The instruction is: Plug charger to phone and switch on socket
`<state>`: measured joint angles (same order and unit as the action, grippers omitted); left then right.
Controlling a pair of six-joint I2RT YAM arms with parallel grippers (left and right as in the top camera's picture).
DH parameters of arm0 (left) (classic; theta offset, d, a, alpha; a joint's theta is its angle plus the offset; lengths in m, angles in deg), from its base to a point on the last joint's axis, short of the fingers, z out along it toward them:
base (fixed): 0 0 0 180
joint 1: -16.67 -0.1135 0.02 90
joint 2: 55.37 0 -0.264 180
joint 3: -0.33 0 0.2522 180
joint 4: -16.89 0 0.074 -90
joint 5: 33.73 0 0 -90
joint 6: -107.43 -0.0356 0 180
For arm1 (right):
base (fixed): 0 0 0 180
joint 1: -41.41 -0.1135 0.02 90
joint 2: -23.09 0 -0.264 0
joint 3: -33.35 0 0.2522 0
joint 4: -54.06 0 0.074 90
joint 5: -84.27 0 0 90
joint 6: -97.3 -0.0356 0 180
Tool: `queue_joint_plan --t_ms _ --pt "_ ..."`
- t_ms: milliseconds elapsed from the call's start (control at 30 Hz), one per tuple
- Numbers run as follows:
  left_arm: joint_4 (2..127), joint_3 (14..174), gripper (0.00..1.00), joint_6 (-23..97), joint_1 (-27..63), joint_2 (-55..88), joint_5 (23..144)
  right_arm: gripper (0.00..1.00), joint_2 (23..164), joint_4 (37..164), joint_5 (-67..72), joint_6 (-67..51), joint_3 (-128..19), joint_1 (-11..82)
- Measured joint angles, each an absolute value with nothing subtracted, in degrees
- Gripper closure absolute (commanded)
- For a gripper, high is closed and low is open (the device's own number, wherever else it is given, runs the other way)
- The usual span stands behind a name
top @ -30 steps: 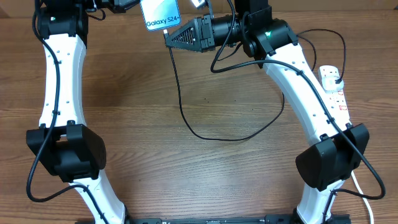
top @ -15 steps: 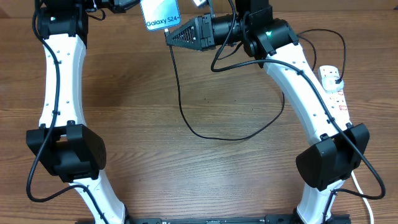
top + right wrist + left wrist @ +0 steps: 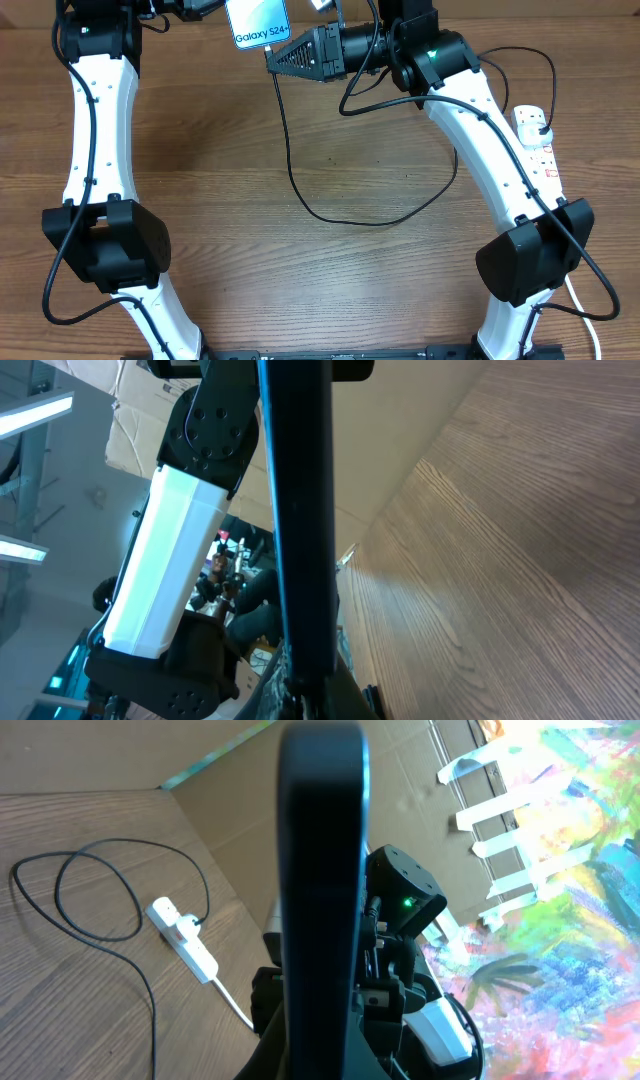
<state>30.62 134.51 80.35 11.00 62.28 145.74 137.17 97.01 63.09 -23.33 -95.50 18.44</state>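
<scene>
The phone (image 3: pixel 258 22) is held up at the far edge of the table, light blue screen with "Galaxy S24" facing up, my left gripper (image 3: pixel 220 8) shut on it. In the left wrist view the phone (image 3: pixel 320 870) stands edge-on out of the left gripper (image 3: pixel 320 1065). My right gripper (image 3: pixel 272 57) is shut on the charger's connector tip, right at the phone's near end. In the right wrist view the phone's edge (image 3: pixel 300 510) meets the right gripper (image 3: pixel 308 695); the joint itself is hidden. The charger cable (image 3: pixel 330 215) loops across the table to the socket (image 3: pixel 537 140).
The socket (image 3: pixel 185 935) lies at the right edge of the table with a white plug (image 3: pixel 541 127) in it and a thick white cord (image 3: pixel 580 300) trailing toward the front. Cardboard walls (image 3: pixel 300 780) stand behind the table. Both arm bases sit at the near edge.
</scene>
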Motion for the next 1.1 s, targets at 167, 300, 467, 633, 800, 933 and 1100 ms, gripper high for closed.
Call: queue_joint_plan --t_ms 167,300,467,633,800,933,1100 --pt "30.6 134.5 0.96 80.3 11.0 62.3 145.7 0.96 137.2 96.3 63.3 -23.4 -95.5 18.4" --pt "30.6 134.5 0.96 80.3 11.0 62.3 145.7 0.96 137.2 95.9 63.4 -23.4 -95.5 18.4" --pt "30.6 134.5 0.96 80.3 11.0 62.3 145.7 0.96 137.2 95.9 63.5 -23.4 -95.5 18.4" --pt "30.6 134.5 0.96 80.3 11.0 62.3 145.7 0.96 137.2 95.8 63.5 -23.3 -95.5 18.4" --pt "30.6 134.5 0.96 80.4 11.1 62.3 145.6 0.96 137.2 95.7 63.5 -23.4 -95.5 18.4" --pt "30.6 134.5 0.96 80.4 11.1 62.3 145.5 0.96 137.2 95.7 63.5 -23.4 -95.5 18.4" --pt "30.6 134.5 0.96 80.4 11.1 62.3 145.5 0.96 137.2 95.7 63.5 -23.3 -95.5 18.4"
